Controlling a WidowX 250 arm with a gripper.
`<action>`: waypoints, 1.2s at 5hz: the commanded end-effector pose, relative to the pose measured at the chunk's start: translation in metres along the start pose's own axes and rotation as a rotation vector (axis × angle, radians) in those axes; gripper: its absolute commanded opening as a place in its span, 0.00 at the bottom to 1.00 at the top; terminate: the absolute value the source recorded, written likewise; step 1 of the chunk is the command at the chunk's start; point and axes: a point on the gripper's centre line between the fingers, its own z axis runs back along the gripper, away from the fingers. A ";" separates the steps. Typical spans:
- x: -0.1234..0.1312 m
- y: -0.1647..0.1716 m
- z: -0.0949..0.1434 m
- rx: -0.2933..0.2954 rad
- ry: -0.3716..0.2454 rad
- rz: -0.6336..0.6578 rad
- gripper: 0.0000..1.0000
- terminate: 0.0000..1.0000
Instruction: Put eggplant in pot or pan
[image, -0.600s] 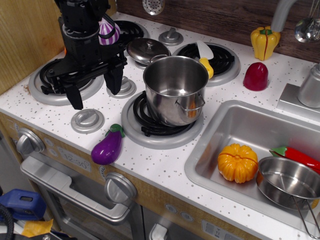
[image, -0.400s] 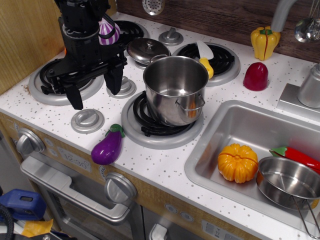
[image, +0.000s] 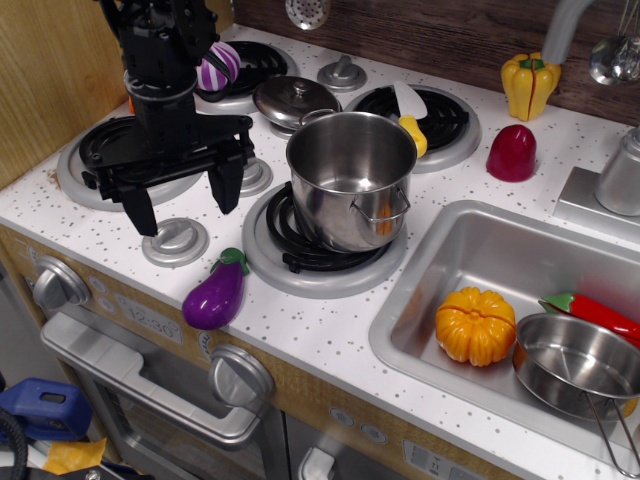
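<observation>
The purple eggplant (image: 216, 293) with a green stem cap lies on the white counter near the front edge, left of the front burner. The tall shiny steel pot (image: 351, 181) stands upright on that front burner, empty inside. My black gripper (image: 184, 203) hangs open and empty above the counter, its two fingers spread wide, one over a grey knob cap and one beside the pot's left side. It is just behind and above the eggplant, not touching it.
A steel lid (image: 294, 100) and a purple-and-white striped toy (image: 216, 68) sit behind the gripper. The sink (image: 470, 250) at right holds an orange pumpkin (image: 475, 325), a small pan (image: 580, 365) and a red pepper (image: 598, 312). A yellow pepper (image: 529, 84) stands at the back.
The gripper has shifted slightly forward and down toward the eggplant and turned a little, uncovering more of the striped toy. The eggplant and pot have not moved.
</observation>
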 end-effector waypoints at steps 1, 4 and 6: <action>0.004 0.003 0.000 -0.054 -0.022 -0.173 1.00 0.00; -0.011 0.007 -0.030 -0.067 0.084 -0.411 1.00 0.00; -0.026 -0.001 -0.052 -0.079 -0.004 -0.473 1.00 0.00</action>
